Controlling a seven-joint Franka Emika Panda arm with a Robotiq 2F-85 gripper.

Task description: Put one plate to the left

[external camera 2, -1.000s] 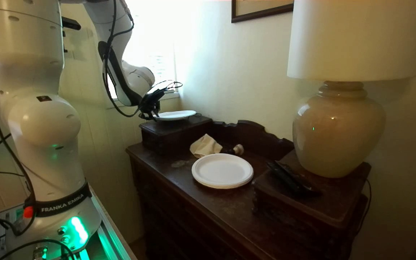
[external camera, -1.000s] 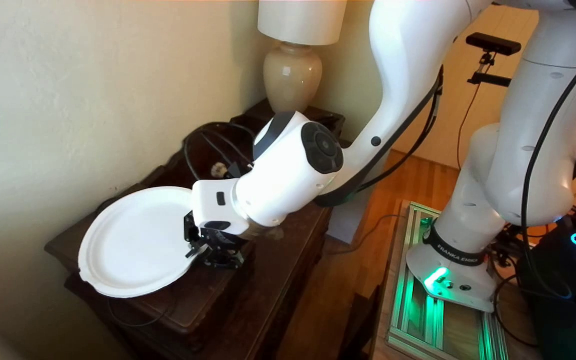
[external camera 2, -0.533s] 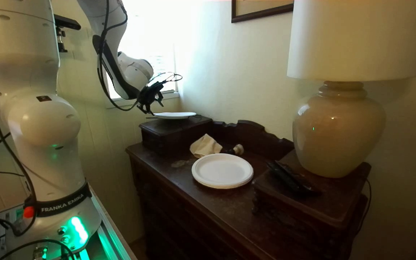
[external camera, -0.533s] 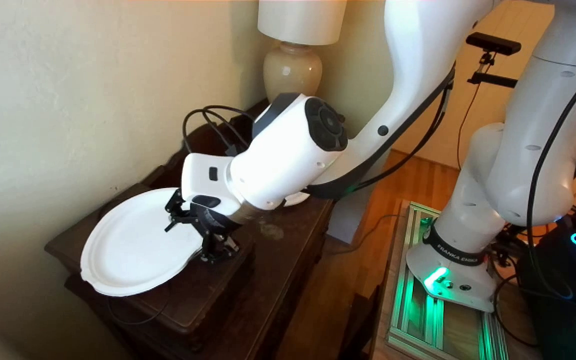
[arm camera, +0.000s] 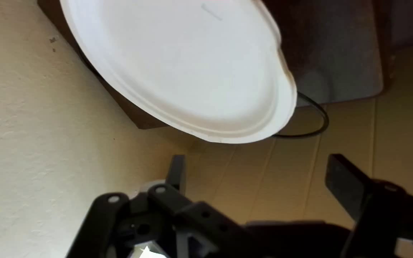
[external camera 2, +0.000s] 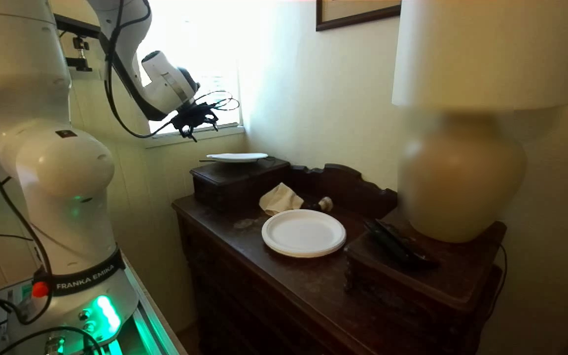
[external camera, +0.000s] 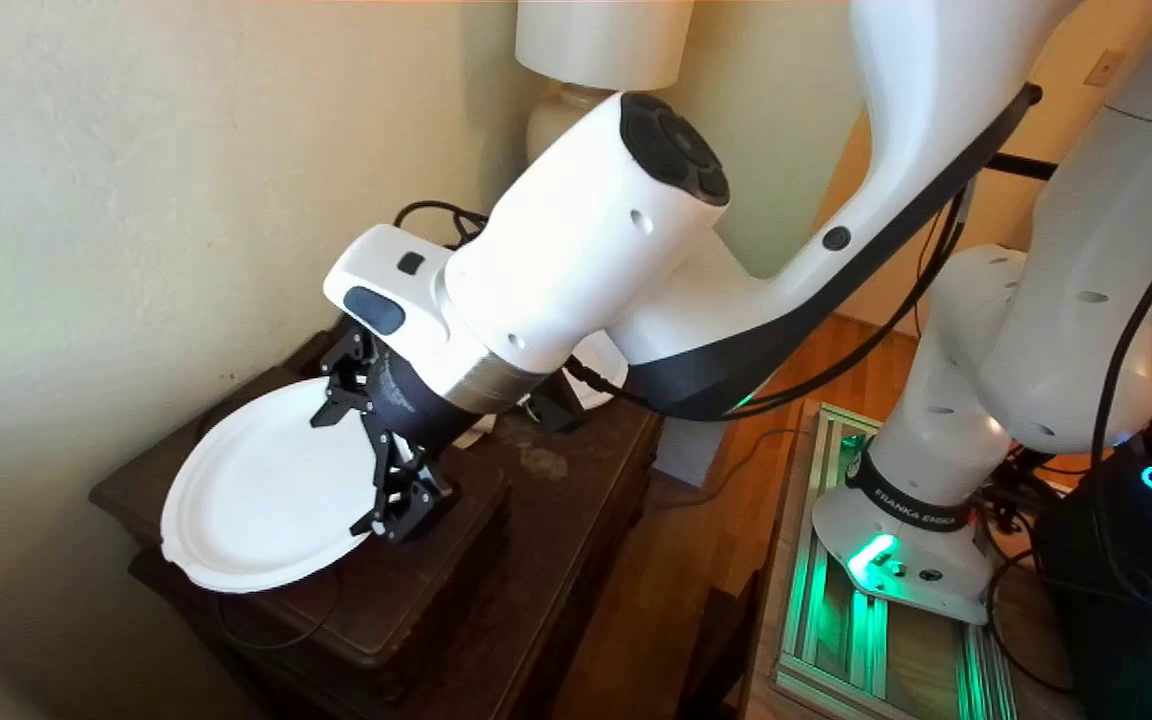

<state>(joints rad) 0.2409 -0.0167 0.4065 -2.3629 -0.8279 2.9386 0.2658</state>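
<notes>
Dark wooden dresser (external camera 2: 308, 283) stretched back, white plate (external camera 2: 303, 231) lay midway along it, matching plate (external camera 2: 237, 157) rested on its far raised end (external camera 2: 222, 182), gripper (external camera: 337, 475) hung tilted above that plate's edge, fingers (arm camera: 346, 186) spread well apart, arm (external camera 2: 166, 91) bent downward, bright window (external camera 2: 202, 44) beyond.

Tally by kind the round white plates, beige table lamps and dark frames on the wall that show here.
Round white plates: 2 showing, the upper plate on a dark wooden raised box and the lower plate; I cannot tell whether more are stacked under the lower one
Beige table lamp: 1
Dark wall frame, partly in view: 1
Total: 4
</notes>
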